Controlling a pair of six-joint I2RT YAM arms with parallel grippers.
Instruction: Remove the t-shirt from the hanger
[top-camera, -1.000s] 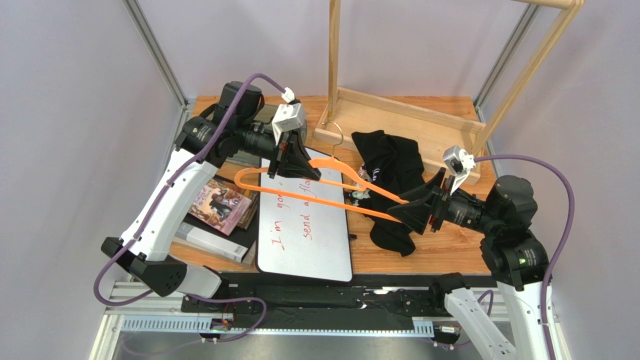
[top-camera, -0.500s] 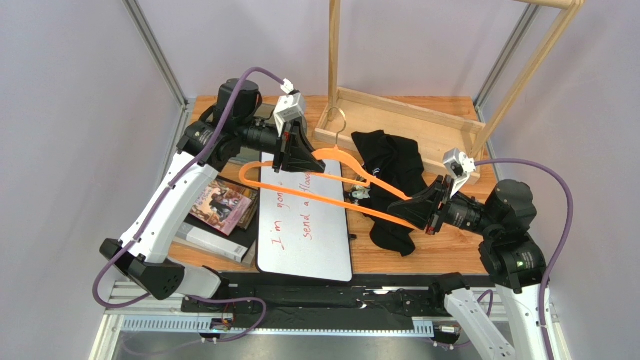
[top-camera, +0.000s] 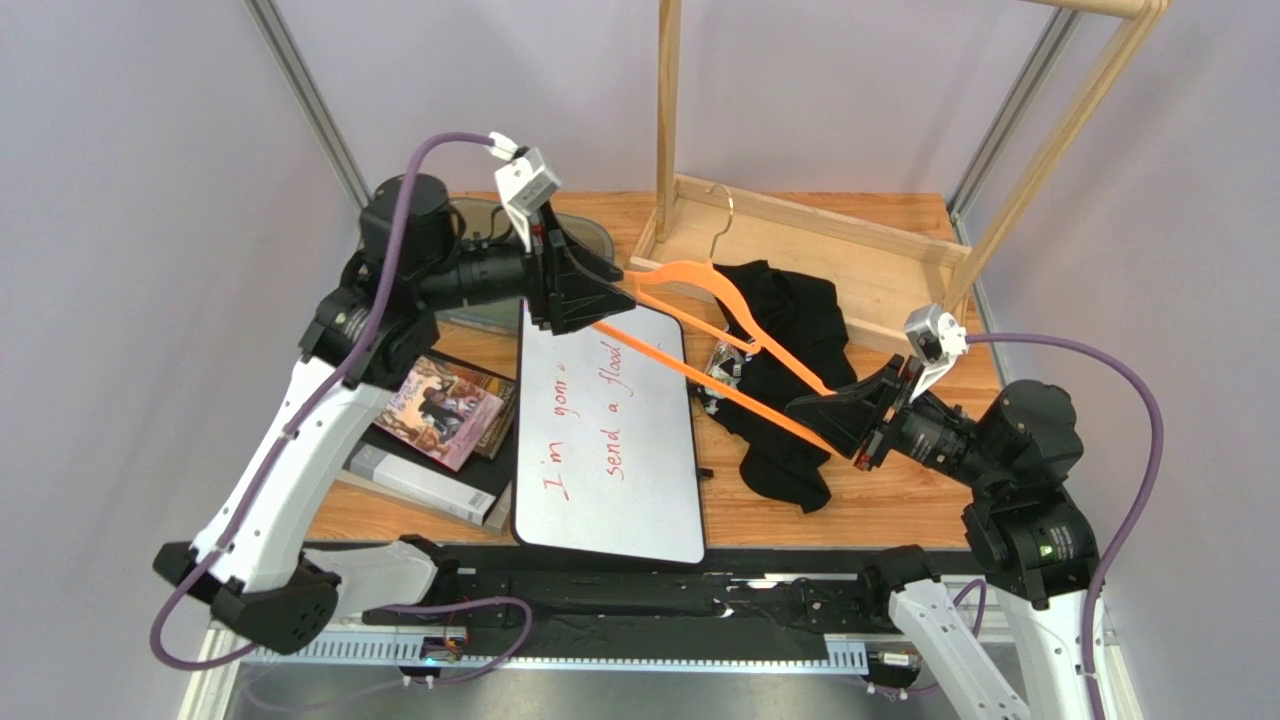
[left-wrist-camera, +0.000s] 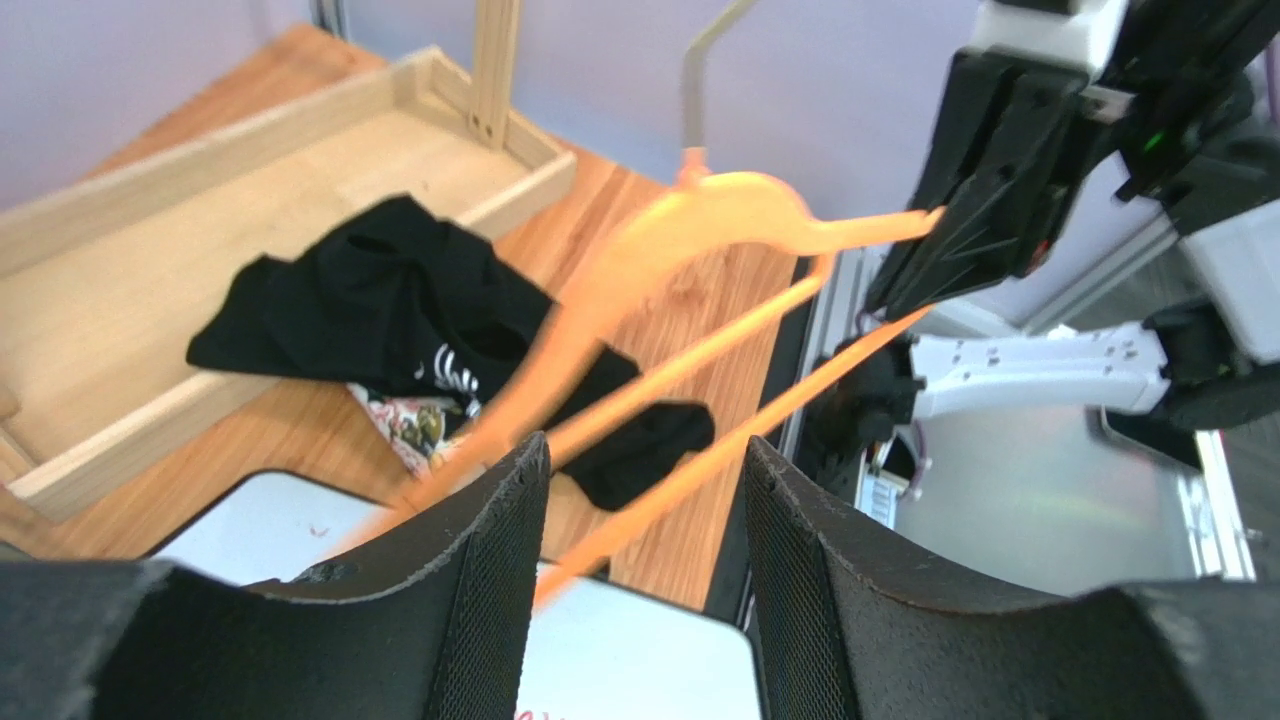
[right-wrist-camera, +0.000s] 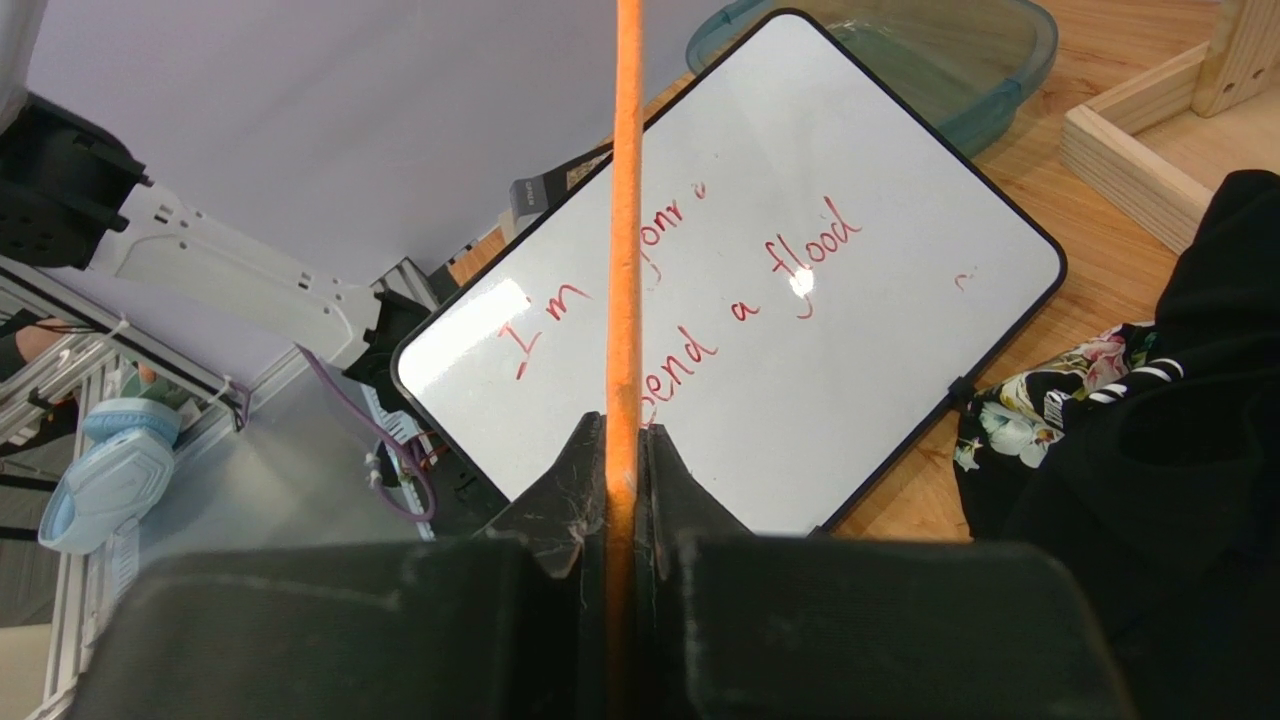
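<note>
The black t-shirt (top-camera: 781, 353) lies crumpled on the table beside the rack base, off the hanger, its floral print showing (right-wrist-camera: 1052, 398). The orange hanger (top-camera: 706, 285) hangs in the air above it, metal hook pointing back. My right gripper (top-camera: 845, 417) is shut on the hanger's lower bar (right-wrist-camera: 624, 225), which runs straight out from its pinched fingertips (right-wrist-camera: 624, 438). My left gripper (top-camera: 601, 311) is open at the hanger's other end. In the left wrist view the orange bars (left-wrist-camera: 721, 225) pass through the gap of that gripper (left-wrist-camera: 646, 450) without being pinched.
A whiteboard (top-camera: 609, 435) with red writing lies in the middle, under the hanger. Books (top-camera: 443, 413) are stacked at the left. The pale wooden rack's tray base (top-camera: 857, 248) and uprights stand at the back. A teal dish (right-wrist-camera: 902, 45) sits behind the whiteboard.
My left gripper has opened, released the hanger and moved up and toward the back of the table. My right gripper has shut on the lower bar. The hanger's hook end swung toward the rack.
</note>
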